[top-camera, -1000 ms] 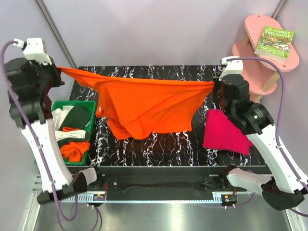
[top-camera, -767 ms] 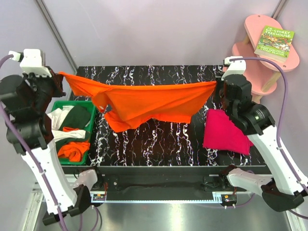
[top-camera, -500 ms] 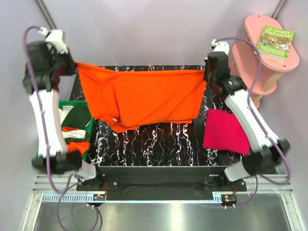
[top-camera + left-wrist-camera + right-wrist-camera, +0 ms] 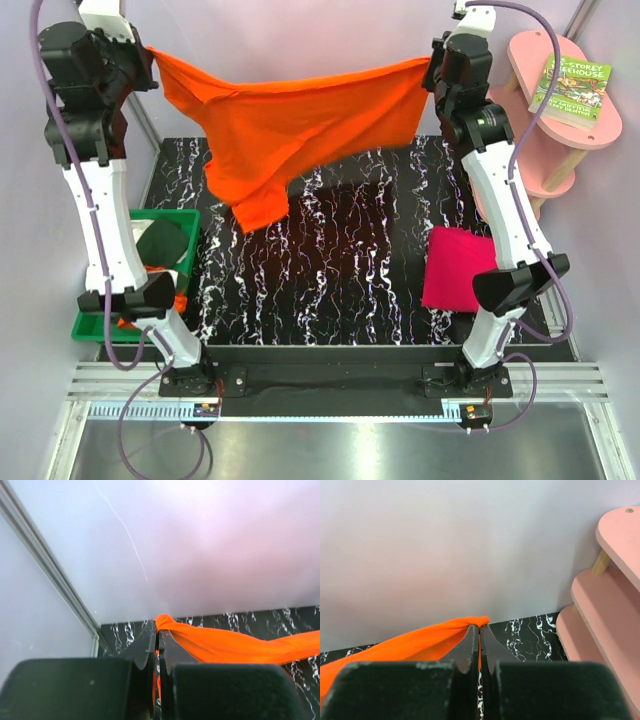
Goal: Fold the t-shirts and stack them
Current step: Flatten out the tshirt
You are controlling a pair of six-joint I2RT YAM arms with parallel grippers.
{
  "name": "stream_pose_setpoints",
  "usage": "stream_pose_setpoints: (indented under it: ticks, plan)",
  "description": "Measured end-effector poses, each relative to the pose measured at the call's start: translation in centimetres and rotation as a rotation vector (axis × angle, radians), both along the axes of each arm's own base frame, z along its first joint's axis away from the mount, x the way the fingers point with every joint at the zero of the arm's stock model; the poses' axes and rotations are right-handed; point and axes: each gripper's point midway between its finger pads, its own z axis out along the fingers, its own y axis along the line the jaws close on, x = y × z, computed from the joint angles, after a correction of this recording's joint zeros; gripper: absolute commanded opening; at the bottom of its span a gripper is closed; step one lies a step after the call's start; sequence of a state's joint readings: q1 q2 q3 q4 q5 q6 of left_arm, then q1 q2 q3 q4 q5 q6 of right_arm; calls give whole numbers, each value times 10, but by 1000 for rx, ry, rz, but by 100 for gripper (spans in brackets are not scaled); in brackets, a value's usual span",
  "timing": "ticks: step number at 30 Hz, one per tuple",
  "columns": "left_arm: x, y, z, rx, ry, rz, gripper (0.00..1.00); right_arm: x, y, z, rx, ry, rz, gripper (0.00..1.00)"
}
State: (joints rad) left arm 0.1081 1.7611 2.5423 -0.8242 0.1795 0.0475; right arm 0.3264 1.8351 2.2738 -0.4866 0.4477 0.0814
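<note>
A bright orange t-shirt (image 4: 290,120) hangs stretched in the air between both grippers, high above the black marbled table (image 4: 340,270). My left gripper (image 4: 150,55) is shut on its left corner; in the left wrist view the cloth (image 4: 225,642) bunches at the closed fingertips (image 4: 158,630). My right gripper (image 4: 432,65) is shut on its right corner, also seen in the right wrist view (image 4: 480,629), where the cloth (image 4: 420,642) trails left. A folded magenta-pink t-shirt (image 4: 455,268) lies flat at the table's right.
A green plastic bin (image 4: 85,325) at the left edge holds white, dark green and orange shirts, partly hidden by the left arm. A pink shelf stand (image 4: 520,110) with a book (image 4: 570,85) stands at the back right.
Both arms have risen and swung toward the back wall, lifting the orange t-shirt a little higher in the air, spread wider.
</note>
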Motion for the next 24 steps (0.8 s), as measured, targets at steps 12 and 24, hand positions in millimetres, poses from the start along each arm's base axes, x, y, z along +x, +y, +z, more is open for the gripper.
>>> stream_pose_setpoints:
  ticks: [12, 24]
  plan:
    - [-97, -14, -64, -19, 129, -12, 0, -87, 19, -97, -163, 210, 96, 0]
    - [-323, -39, 103, 43, -455, -22, 0, -239, 1, 74, -80, -195, 164, 0]
